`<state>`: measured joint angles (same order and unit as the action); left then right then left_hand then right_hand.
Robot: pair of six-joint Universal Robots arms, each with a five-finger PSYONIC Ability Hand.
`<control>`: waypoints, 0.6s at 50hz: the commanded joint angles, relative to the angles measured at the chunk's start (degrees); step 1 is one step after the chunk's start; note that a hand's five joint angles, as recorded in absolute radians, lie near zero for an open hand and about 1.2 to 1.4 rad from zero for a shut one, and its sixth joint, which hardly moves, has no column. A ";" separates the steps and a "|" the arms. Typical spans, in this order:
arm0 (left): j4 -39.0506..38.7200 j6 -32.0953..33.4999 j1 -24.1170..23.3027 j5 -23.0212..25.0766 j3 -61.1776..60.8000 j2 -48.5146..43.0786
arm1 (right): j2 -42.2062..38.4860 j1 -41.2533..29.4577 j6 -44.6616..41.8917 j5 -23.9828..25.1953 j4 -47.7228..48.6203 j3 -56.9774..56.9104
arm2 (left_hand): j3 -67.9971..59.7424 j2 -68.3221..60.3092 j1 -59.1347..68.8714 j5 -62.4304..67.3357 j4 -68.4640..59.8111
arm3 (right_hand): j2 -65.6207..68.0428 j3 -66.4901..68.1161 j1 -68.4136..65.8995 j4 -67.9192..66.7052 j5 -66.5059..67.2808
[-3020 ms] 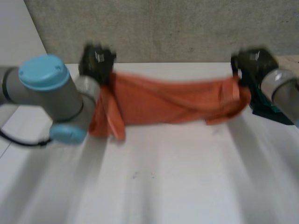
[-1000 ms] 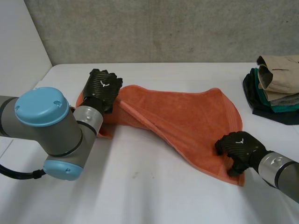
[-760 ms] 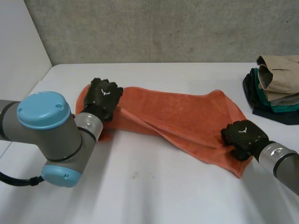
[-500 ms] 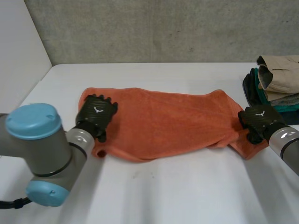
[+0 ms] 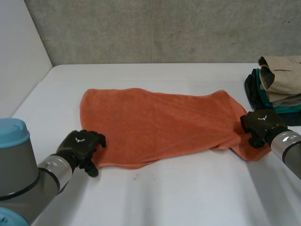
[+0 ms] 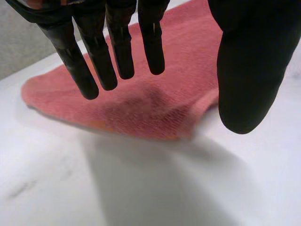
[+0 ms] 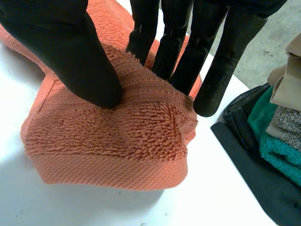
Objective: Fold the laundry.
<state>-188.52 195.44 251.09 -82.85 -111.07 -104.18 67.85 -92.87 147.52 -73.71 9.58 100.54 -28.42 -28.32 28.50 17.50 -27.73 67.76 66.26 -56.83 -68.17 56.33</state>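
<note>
An orange towel [image 5: 160,122] lies spread across the white table [image 5: 188,197], folded over on itself. My left hand [image 5: 81,145] hovers just off its front left corner, with fingers [image 6: 96,56] straight, thumb apart and nothing between them. In the left wrist view that corner of the towel [image 6: 141,103] lies beyond the fingertips. My right hand [image 5: 261,123] is at the towel's right end. There its thumb [image 7: 61,37] and fingers pinch a bunched fold of the towel [image 7: 117,136].
A stack of folded clothes [image 5: 277,84] in tan, grey, teal and black stands at the table's right edge, close behind my right hand, and the stack [image 7: 263,141] lies beside that hand's fingertips. A grey wall runs along the back.
My left hand let go of the towel's left end and drew back towards the front left. The towel was pulled out longer and flatter. My right hand carried its end towards the front.
</note>
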 commanded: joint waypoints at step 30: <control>-10.20 7.24 -1.30 -11.19 7.54 2.46 | 4.29 -0.20 -0.91 1.20 -3.32 0.36 | -51.58 -51.68 51.50 52.50 -52.27 | 12.24 13.74 -23.17 -11.83 13.67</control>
<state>-197.99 203.22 250.66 -87.53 -104.54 -112.24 68.55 -92.99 147.39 -72.41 9.35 102.10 -68.18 -68.47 66.29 55.34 -68.60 67.77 67.06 -56.83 -68.17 56.33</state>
